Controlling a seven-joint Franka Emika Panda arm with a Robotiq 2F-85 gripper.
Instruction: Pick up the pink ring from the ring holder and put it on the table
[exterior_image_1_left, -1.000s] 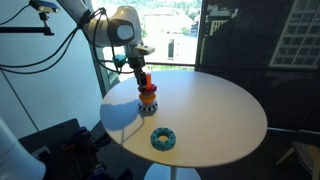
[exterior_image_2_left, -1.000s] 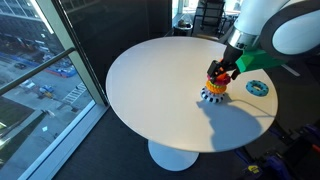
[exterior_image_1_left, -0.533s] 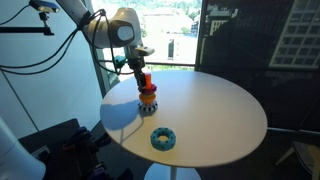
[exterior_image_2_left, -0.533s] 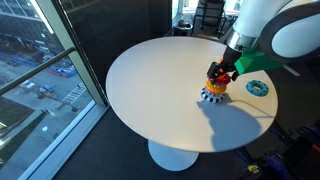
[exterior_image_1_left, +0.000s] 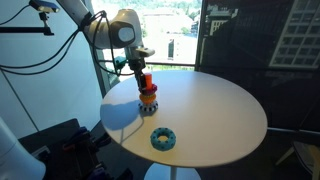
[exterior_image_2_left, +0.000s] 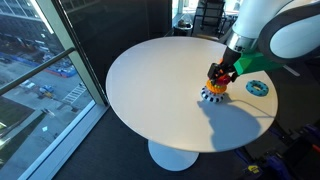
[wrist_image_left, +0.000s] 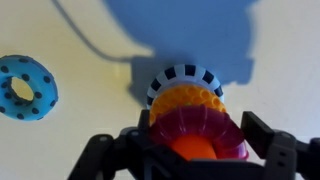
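- Wrist view: gripper (wrist_image_left: 193, 152) jaws flank the reddish-pink plastic ring (wrist_image_left: 196, 127); pinching or not, I cannot tell.
- A tilted lift could topple the orange-peg ring holder (wrist_image_left: 185, 80).

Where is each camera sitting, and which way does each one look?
An exterior view: stands off to one side of the table, facing bright windows; shows the arm reaching down to the ring holder.
An exterior view: sits higher, looking down on the table, windows along one side; shows the arm's white body.
Wrist view: rides on the wrist, looking down past the fingers at the pink ring.
Shared: all three show the ring holder and the blue ring.
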